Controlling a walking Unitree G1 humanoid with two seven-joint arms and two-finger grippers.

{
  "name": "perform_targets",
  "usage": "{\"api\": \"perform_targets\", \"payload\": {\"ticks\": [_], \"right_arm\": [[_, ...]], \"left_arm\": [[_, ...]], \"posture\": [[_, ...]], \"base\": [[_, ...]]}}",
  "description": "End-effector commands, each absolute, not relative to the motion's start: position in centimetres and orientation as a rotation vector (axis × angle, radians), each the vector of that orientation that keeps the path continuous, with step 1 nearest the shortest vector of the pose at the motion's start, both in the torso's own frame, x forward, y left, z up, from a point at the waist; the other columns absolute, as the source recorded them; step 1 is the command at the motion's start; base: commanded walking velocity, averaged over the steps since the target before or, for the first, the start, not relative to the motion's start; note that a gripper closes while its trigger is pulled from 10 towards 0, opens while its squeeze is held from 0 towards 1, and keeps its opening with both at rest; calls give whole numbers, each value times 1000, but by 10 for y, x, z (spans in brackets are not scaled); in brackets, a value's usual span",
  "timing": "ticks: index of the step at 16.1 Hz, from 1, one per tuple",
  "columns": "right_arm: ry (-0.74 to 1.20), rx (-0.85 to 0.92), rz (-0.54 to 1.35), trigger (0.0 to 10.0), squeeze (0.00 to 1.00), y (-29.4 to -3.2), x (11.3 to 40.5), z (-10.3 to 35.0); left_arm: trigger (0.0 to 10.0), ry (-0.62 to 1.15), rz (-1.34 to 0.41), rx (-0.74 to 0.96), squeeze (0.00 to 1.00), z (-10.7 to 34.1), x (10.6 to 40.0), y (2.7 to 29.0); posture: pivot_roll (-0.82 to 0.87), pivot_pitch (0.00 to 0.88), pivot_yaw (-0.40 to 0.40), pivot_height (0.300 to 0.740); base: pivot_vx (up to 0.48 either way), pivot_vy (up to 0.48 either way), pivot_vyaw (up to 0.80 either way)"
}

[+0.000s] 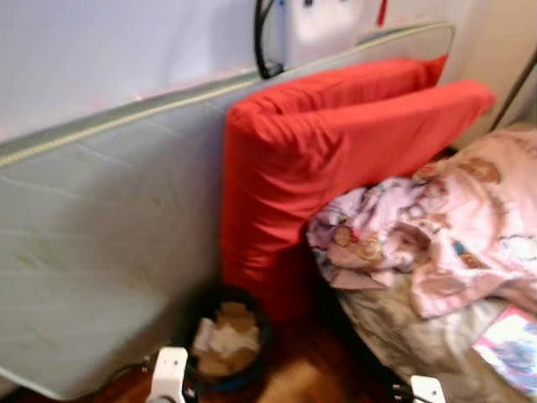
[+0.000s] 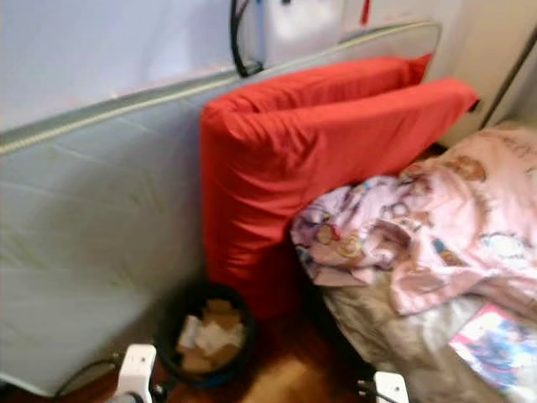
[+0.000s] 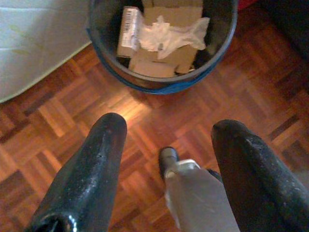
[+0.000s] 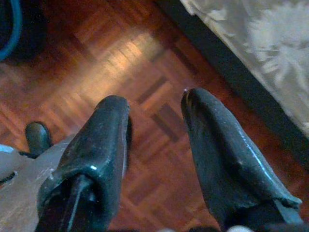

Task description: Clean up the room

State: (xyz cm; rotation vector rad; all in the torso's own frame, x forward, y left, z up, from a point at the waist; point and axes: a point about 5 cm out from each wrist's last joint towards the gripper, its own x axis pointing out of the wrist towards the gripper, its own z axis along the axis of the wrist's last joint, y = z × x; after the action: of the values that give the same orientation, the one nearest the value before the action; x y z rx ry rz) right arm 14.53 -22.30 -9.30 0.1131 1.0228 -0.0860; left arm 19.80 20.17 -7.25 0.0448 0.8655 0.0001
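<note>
A dark waste bin with a blue rim stands on the parquet between the leaning mattress and the bed; it holds cardboard pieces and crumpled paper. My left gripper hangs open above the floor just short of the bin, nothing between its fingers. My right gripper hangs open over bare parquet beside the bed's edge, holding nothing. A rumpled pink patterned blanket lies on the bed. A colourful booklet lies on the bedsheet at the right.
A grey mattress leans on the wall at the left. A red-covered cushion leans next to it behind the bin. A black cable hangs on the wall above. White arm parts show at the bottom edge.
</note>
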Motion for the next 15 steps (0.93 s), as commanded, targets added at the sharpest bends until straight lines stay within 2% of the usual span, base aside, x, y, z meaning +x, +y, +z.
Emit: {"api": "perform_targets", "payload": {"ticks": [1,4,8,15], "right_arm": [[1021,129,-79,10000,0,-217,146,-94],[1022,124,-81,10000,0,-221,144,-94],[1025,119,-72,10000,0,-222,145,-93],[1028,123,-50,10000,0,-210,148,-95]], "left_arm": [[10000,889,20,51,0,-75,192,208],[10000,890,24,49,0,-75,191,208],[10000,896,37,47,0,-76,190,210],[10000,888,42,38,0,-74,192,212]], "posture": [[-17,12,-24,740],[-19,13,-25,740],[-25,3,-21,740],[-25,5,-18,740]], "base": [[0,-285,0],[0,-284,0],[0,0,0],[0,0,-761]]}}
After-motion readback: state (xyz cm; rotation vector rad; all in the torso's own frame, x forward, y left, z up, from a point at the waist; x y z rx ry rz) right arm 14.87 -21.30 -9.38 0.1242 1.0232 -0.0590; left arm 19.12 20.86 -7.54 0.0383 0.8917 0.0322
